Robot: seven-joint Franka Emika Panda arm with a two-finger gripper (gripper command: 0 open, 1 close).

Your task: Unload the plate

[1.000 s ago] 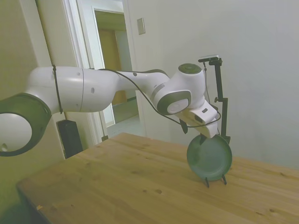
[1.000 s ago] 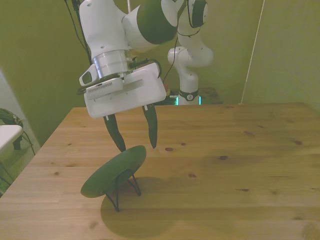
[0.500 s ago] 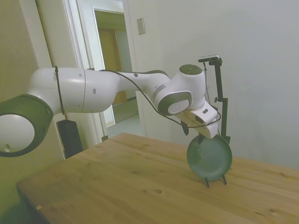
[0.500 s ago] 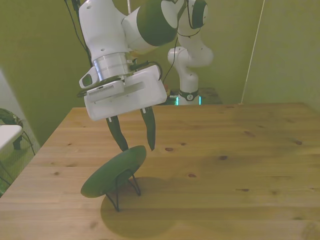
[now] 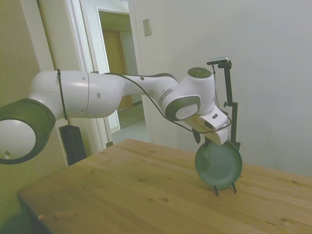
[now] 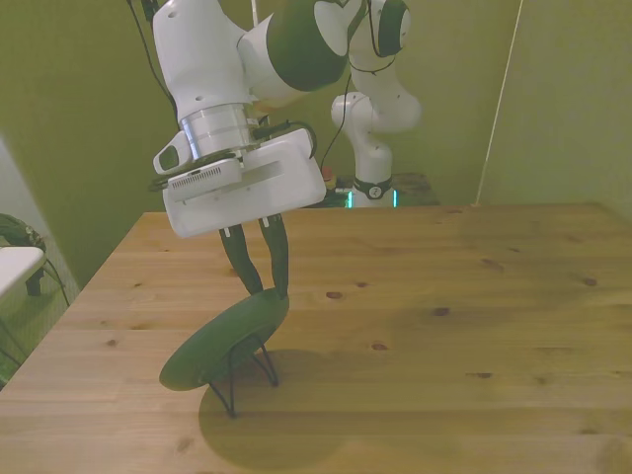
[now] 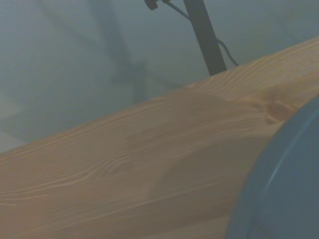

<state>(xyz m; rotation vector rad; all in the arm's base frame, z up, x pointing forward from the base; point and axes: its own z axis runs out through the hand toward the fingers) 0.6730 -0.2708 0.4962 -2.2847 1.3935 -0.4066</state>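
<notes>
The dark teal-green plate [image 6: 219, 344] leans nearly on edge in a thin black wire stand [image 6: 240, 377] on the wooden table [image 6: 444, 346], toward the front view's left. My gripper [image 6: 272, 292] comes down onto the plate's top rim, its two dark fingers drawn close together on either side of the rim. From the side, the plate [image 5: 219, 165] stands upright in the stand [image 5: 217, 190] with the gripper [image 5: 206, 143] right above it. A blurred arc of the plate [image 7: 284, 189] fills one corner of the wrist view.
A second white robot arm [image 6: 373, 118] stands behind the table's far edge. A white object [image 6: 15, 262] sits off the table at the front view's left. An open doorway [image 5: 119, 73] shows in the wall in the side view.
The fingers, spread wide above the rim before, have closed in on the plate's top edge. The hand has stayed at the same height. The plate has not moved.
</notes>
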